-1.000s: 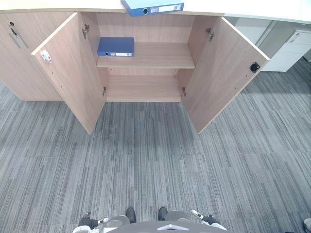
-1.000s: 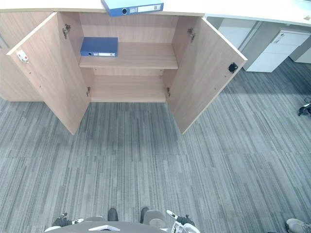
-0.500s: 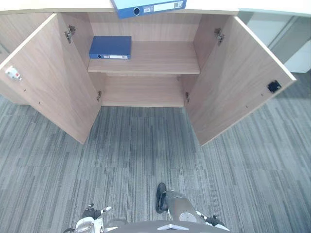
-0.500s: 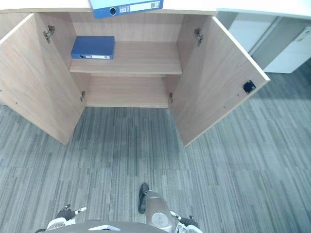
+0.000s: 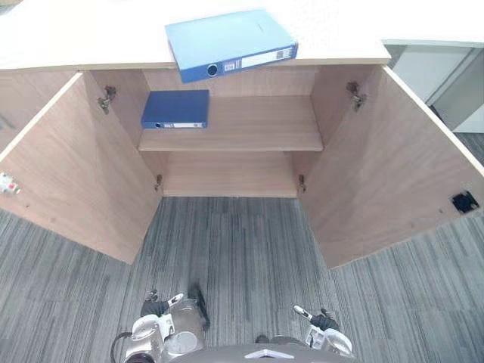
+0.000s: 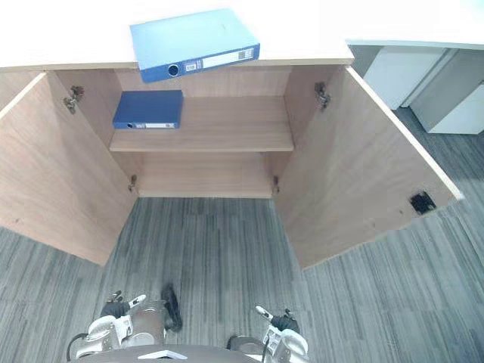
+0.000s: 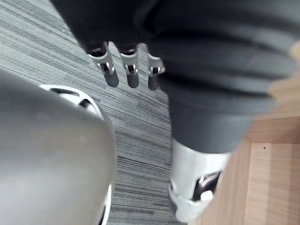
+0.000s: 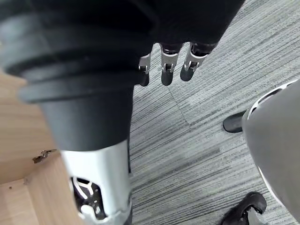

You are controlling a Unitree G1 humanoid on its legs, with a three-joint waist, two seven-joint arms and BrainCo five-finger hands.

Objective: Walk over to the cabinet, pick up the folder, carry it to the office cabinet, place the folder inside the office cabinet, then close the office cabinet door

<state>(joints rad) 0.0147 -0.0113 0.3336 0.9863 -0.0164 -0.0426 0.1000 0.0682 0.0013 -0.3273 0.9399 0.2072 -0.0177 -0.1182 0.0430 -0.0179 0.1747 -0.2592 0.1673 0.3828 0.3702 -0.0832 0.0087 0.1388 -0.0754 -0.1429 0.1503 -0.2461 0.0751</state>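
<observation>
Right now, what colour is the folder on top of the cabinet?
Light blue, white spine label; the folder shows best in the left eye view.

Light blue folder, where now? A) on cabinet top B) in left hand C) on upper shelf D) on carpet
A: the light blue folder lies on the cabinet top, spine overhanging the front edge; the upper shelf holds a dark blue folder.

In the left eye view we find the left door (image 5: 72,178) cut by the frame's left edge, the right door (image 5: 393,162) by its right edge. The light blue folder (image 5: 223,38) carries spine print too small for us to read.
</observation>
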